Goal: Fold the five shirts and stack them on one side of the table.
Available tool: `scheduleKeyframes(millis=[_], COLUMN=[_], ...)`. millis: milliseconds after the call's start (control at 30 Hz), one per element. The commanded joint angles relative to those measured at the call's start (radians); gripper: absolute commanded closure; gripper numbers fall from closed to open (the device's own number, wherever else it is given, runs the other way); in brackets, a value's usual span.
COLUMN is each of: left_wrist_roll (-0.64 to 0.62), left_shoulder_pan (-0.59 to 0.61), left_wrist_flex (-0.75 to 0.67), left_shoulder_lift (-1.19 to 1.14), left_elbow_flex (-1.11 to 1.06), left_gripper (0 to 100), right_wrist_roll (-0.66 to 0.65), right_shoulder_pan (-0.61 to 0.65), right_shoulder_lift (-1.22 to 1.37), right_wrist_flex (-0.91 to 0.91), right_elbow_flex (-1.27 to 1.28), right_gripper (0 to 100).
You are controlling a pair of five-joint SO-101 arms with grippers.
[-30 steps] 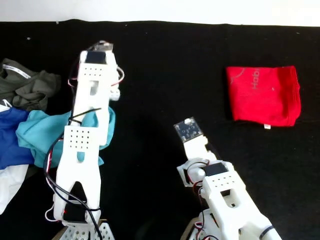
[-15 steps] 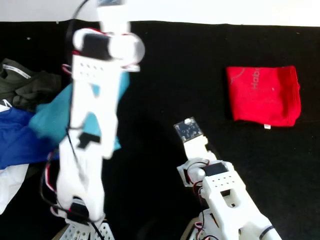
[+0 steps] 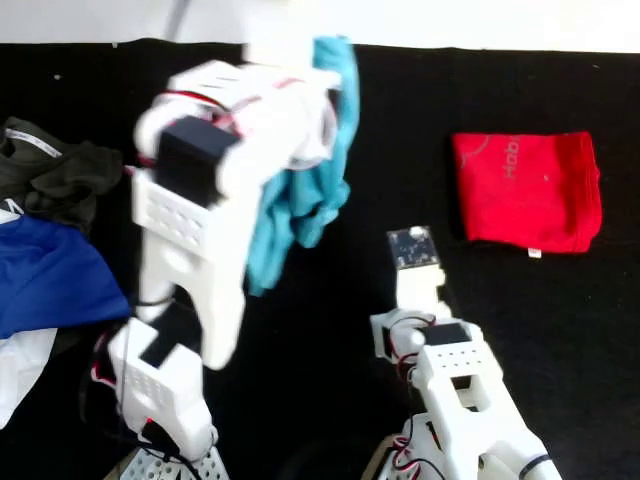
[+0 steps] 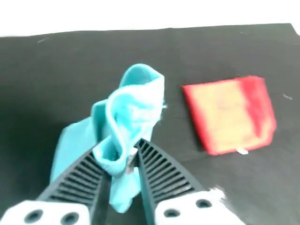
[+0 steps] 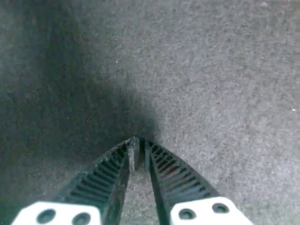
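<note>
Nearest the viewer, two white robot arms stand side by side at the front edge of a table point(image 3: 300, 390) covered in black, felt-like cloth.

The right gripper point(image 5: 139, 143) points down at bare black cloth near the middle of the table. Its two ridged black fingers are drawn together until the tips almost meet, and nothing is between them.

At the table's left edge lies a loose heap of clothes. A white shirt point(image 3: 20, 365) is closest, a blue shirt point(image 3: 50, 280) lies over its far side, and a crumpled dark olive shirt point(image 3: 55, 170) sits behind the blue one, touching it.

The left arm rears up high over the left half of the table. The left gripper point(image 4: 119, 150) pinches a bunched fold of a teal shirt point(image 3: 310, 190) between its ridged fingers, which are closed tight on the fabric. The shirt dangles from the gripper in a long twisted drape above the black cloth; it is unclear whether its lower end touches the table.

Farther back on the right side, well apart from the heap and from both arms, a red shirt point(image 3: 527, 190) lies folded into a flat, neat rectangle on the black cloth, with a small white tag at its near edge.

Beyond the far edge of the table runs a plain white strip point(image 3: 480, 20), which may be a wall or a floor.
</note>
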State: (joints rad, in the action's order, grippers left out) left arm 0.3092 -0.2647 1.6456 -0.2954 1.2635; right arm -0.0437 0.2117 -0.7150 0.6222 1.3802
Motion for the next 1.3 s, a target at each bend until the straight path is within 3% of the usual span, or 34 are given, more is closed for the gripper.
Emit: scheduleKeyframes(millis=[0,133,300,567,733,833,900,1267], left_wrist_roll=[-0.005,-0.005,-0.003,-0.003,-0.005,-0.005,-0.005,-0.005], left_shoulder_pan=[0.177,0.349,0.509,0.719,0.756,0.756,0.757,0.757], left_wrist_flex=[0.011,0.008,0.003,0.002,0.095,0.112,0.112,0.115], left_shoulder_lift=[-0.067,-0.214,-0.398,-0.561,-0.587,-0.581,-0.581,-0.584], left_elbow_flex=[-0.07,-0.154,-0.119,0.114,0.177,0.179,0.18,0.174], left_gripper=[99,99,99,99,99,99,99,99], right_wrist_roll=[0.002,-0.002,-0.002,-0.002,0.002,0.009,0.009,0.006], right_shoulder_pan=[-0.022,-0.022,0.045,0.332,0.521,0.572,0.584,0.575], right_shoulder_lift=[-0.007,-0.007,0.002,0.005,0.067,0.219,0.346,0.951], right_wrist_flex=[-0.021,0.024,0.202,0.182,0.033,-0.035,-0.036,-0.035], right_elbow_flex=[-0.01,-0.068,-0.306,-0.495,-0.515,-0.591,-0.673,-1.178], right_gripper=[95.0,92.2,73.1,72.9,72.3,65.2,61.5,62.1])
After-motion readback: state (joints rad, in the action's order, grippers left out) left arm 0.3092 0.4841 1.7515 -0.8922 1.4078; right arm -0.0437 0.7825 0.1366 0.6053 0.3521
